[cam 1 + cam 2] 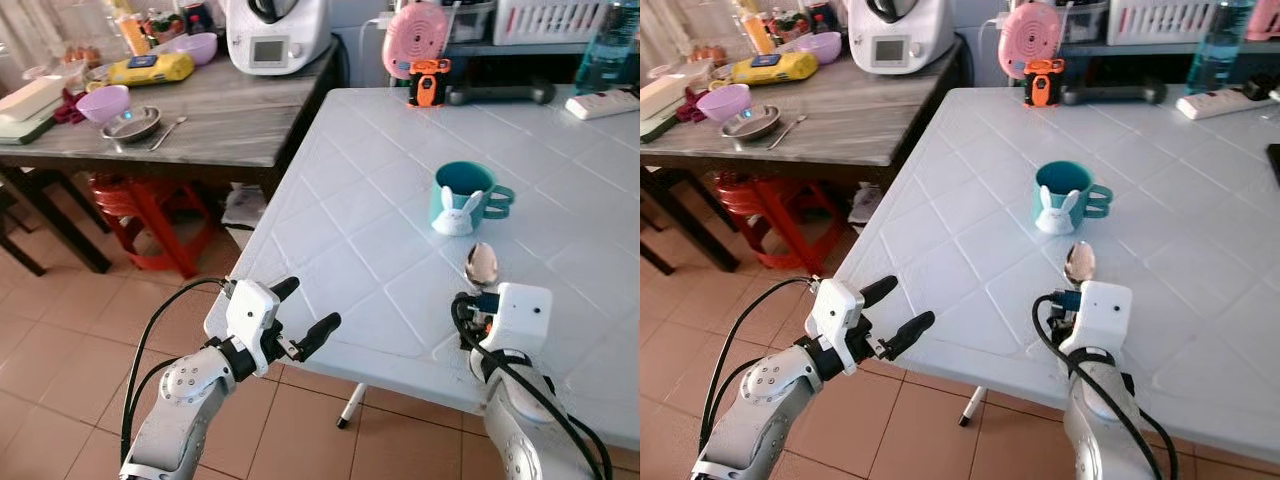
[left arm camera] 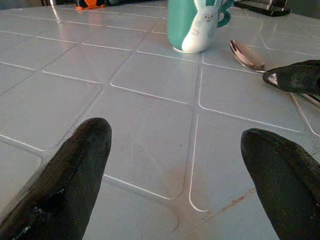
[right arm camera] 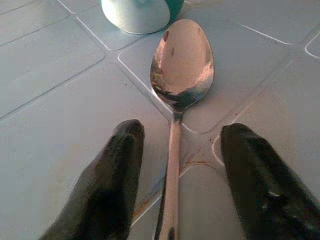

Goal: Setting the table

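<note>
Right end effector (image 3: 175, 165) low over the white worktop (image 1: 350, 215) near its front edge, fingers (image 3: 107, 175) spread with a spoon (image 3: 181, 75) lying flat between them, handle running down the gap and touching neither finger. Spoon bowl just beyond the fingertips, facing up. Just past the bowl, a teal mug (image 1: 463, 196) with a white rabbit on its side, upright, handle turned away from the left arm. Left end effector (image 1: 305, 312) at the worktop's front corner, fingers (image 2: 75, 170) wide apart and holding nothing, pointed across the tiles toward mug and spoon. Far beyond the left end effector, a grey side table (image 1: 215, 110) with a purple bowl (image 1: 103, 102) and a white appliance (image 1: 275, 35).
</note>
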`<state>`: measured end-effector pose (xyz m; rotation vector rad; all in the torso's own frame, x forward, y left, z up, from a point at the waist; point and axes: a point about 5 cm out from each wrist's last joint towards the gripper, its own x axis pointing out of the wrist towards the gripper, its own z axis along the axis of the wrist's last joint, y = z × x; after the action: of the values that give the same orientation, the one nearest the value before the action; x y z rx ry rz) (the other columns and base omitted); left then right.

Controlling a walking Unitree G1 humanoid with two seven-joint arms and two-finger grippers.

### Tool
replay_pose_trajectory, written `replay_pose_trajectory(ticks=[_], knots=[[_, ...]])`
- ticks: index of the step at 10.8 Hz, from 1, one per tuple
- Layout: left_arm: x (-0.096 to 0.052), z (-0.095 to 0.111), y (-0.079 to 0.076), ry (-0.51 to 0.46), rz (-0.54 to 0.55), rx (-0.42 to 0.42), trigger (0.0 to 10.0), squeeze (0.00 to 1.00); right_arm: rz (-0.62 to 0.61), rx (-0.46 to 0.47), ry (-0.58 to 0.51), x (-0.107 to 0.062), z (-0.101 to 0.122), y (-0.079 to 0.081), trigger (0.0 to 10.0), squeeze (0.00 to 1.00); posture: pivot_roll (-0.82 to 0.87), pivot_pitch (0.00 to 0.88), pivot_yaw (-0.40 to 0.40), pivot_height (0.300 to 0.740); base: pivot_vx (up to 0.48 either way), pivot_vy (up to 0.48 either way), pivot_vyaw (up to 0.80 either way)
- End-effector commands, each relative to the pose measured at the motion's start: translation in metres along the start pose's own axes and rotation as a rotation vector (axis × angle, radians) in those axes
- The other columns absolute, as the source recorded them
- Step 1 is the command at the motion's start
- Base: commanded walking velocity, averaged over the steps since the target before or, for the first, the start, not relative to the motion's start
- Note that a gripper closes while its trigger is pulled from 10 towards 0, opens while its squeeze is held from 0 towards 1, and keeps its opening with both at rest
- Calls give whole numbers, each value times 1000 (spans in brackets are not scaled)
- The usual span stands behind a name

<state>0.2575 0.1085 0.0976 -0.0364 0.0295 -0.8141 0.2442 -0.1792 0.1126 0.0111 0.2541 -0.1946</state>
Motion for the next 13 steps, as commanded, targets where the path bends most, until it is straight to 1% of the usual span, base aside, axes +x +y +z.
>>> replay_pose_trajectory(ticks=[1, 4, 6, 13], knots=[[-3, 4, 0, -6, -2, 8, 10000, 0, 4, -2, 92, 3, -15, -1, 0, 0, -163, 89, 152, 740, 0, 0, 0], [-4, 5, -3, -30, -35, -18, 10000, 0, 34, -13, 133, 6, -20, 1, 0, 0, -158, 86, 148, 740, 0, 0, 0], [-4, 5, -4, -23, -61, -22, 10000, 0, 41, -14, 143, 7, -22, 1, 0, 0, -157, 87, 147, 740, 0, 0, 0], [-4, 5, -4, -23, -61, -22, 10000, 0, 41, -14, 143, 7, -22, 1, 0, 0, -157, 87, 147, 740, 0, 0, 0]])
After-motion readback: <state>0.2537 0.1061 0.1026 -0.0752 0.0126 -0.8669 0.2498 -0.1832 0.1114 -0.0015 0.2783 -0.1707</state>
